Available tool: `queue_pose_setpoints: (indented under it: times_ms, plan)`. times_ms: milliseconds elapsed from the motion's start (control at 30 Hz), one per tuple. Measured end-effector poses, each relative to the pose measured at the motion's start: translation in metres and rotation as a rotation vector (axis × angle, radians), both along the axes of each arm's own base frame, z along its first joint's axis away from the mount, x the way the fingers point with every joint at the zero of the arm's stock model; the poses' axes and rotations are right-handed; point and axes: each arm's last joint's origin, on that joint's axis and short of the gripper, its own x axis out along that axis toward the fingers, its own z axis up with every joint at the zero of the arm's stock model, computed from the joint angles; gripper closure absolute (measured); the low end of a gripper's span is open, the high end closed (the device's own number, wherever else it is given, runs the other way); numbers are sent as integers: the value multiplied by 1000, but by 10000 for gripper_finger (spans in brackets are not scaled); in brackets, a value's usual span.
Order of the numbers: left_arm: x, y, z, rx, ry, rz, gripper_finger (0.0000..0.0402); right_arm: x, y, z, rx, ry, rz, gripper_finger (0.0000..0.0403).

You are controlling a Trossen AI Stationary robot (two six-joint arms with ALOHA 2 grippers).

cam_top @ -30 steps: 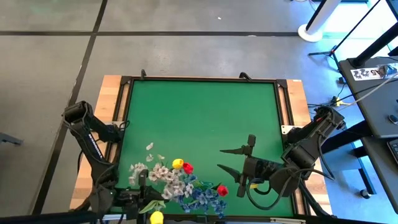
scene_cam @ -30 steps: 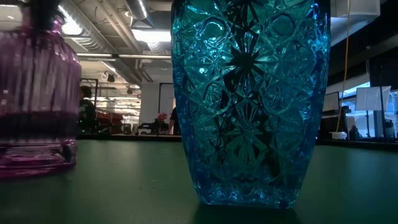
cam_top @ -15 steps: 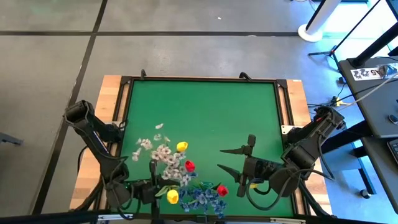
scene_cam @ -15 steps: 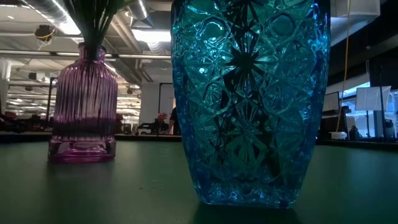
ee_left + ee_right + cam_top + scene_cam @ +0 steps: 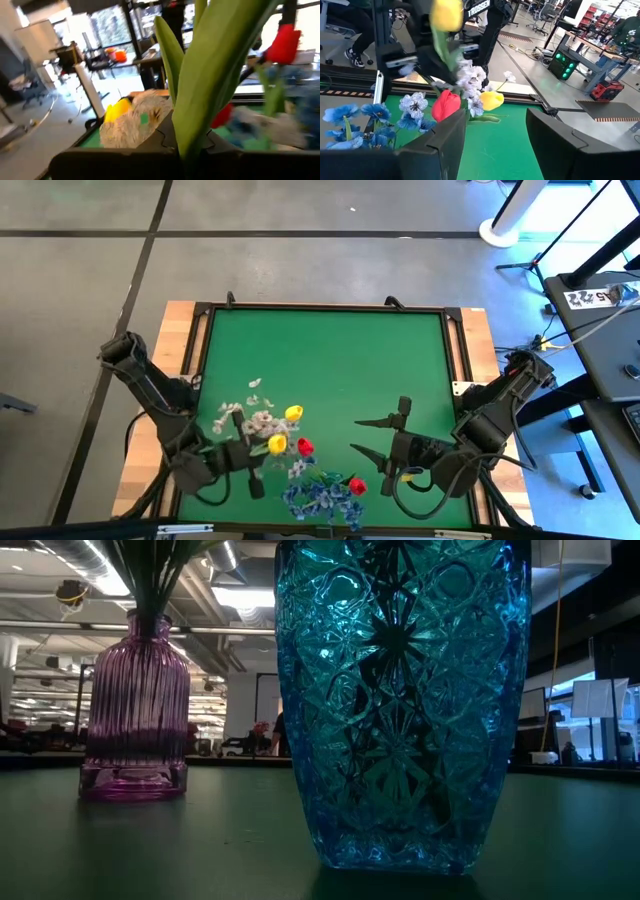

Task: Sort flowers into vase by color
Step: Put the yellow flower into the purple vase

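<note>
Although the flowers were meant to end up sorted by colour, some of them stood bunched together in the ribbed purple glass vase (image 5: 135, 705) near the front left of the green-topped bench (image 5: 330, 360): white small-blossom sprays (image 5: 262, 422) and a yellow tulip, all on thin green stalks. Just beside that bunch, a bushy blue bunch (image 5: 322, 498) and two red tulips (image 5: 357, 486) rose at the front edge, seemingly from the cut-glass blue vase (image 5: 400, 705). Judging by this mixture, the sorting was barely begun; yellow and white had yet to be parted.

The left gripper (image 5: 252, 480) hung at the purple vase's bouquet, clenched; broad green leaves (image 5: 215, 70) filled its own view, and a second yellow tulip was pinched by its stalk. The right gripper (image 5: 368, 438) waited to the right of the flowers, its fingers spread and holding nothing.

The petals looked like matte fabric or plastic, the tulip heads smooth and egg-shaped, the white and blue blossoms small and frilly. The blue vase was thick, star-faceted and glossy; the purple one was bottle-shaped with fine vertical ribs.
</note>
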Motion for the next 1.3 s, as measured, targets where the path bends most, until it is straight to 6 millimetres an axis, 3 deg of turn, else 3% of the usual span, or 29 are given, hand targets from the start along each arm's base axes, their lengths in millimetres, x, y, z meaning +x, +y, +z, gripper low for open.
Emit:
queue_pose_setpoints:
  times_ms: [267,500,800,1300]
  plan:
    - [14,21,-6,-78,-3,93,401,0,0,0,-2,2,0,194]
    - [17,25,-8,-105,-17,122,402,-2,-2,-6,14,40,-17,194]
    - [12,27,-9,-38,-36,265,401,-4,-3,-9,32,62,-32,194]
    - [-11,46,-40,-54,-120,408,402,-4,-3,-10,30,63,-32,194]
